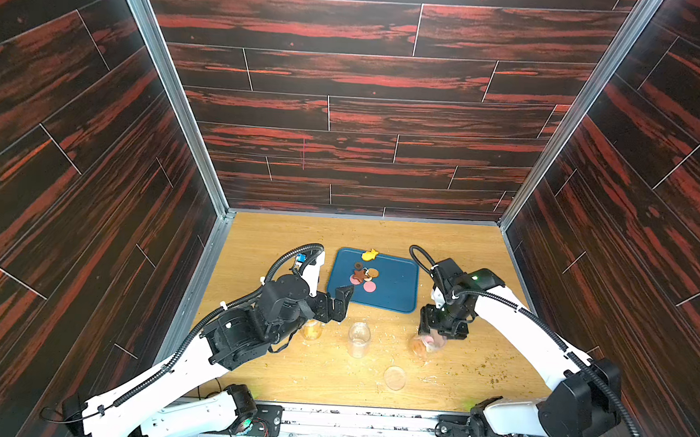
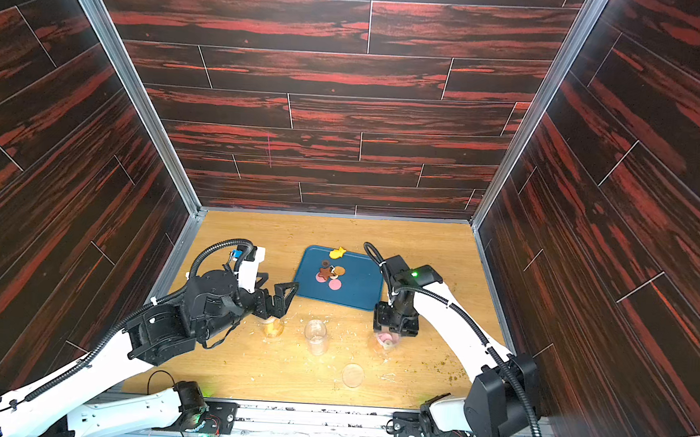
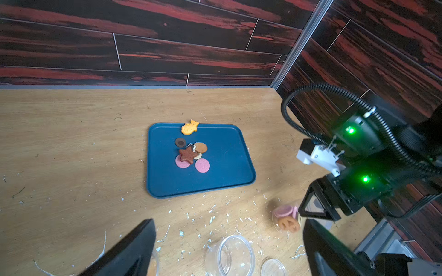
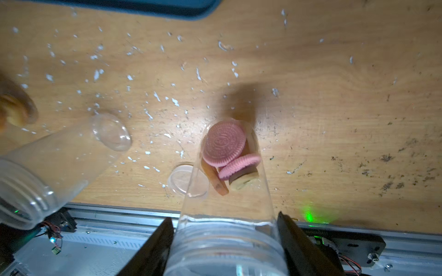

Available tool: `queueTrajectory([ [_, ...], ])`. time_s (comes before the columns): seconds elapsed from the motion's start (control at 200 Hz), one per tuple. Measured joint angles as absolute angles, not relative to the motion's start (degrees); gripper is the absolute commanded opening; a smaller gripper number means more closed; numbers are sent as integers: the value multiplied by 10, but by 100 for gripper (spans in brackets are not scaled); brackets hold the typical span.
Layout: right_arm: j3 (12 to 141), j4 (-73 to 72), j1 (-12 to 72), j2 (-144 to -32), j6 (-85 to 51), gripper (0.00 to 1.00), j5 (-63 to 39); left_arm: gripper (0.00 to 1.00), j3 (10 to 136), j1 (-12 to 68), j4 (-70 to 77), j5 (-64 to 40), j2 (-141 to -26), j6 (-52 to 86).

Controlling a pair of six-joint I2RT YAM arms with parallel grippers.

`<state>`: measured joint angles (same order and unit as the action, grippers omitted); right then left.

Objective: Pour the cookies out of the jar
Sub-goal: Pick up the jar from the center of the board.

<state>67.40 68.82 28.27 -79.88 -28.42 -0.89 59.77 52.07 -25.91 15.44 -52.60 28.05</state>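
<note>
Right wrist view, right claw [image 4: 224, 239] gripping clear threaded jar [image 4: 227, 205], ridged pink cookies [image 4: 224, 145] inside, left claw [image 3: 229, 222] wide.

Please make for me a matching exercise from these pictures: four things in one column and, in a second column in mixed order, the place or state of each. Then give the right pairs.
Things
1. fish-shaped cookie
2. middle jar
3. jar with pink cookies
4. round lid

Place or state
a. gripped by the right claw
b. flat on the table, apart from the jars
c. on the far rim of the blue tray
d. empty

Pairs: 1-c, 2-d, 3-a, 4-b
</note>
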Motion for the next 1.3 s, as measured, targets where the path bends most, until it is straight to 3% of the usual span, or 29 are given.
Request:
queueTrajectory([
  [0.266,705,693,272,-804,-276,65,-31,100,598,520,-259,117,-549,249],
  [0.636,803,696,226,-834,-267,65,-147,100,587,520,-244,-36,-582,67],
  [0.977,979,708,195,-884,-279,64,-305,100,576,493,-179,-74,-628,-54],
  [1.303,1044,720,195,-906,-299,63,-391,99,583,447,-139,-80,-681,-113],
])
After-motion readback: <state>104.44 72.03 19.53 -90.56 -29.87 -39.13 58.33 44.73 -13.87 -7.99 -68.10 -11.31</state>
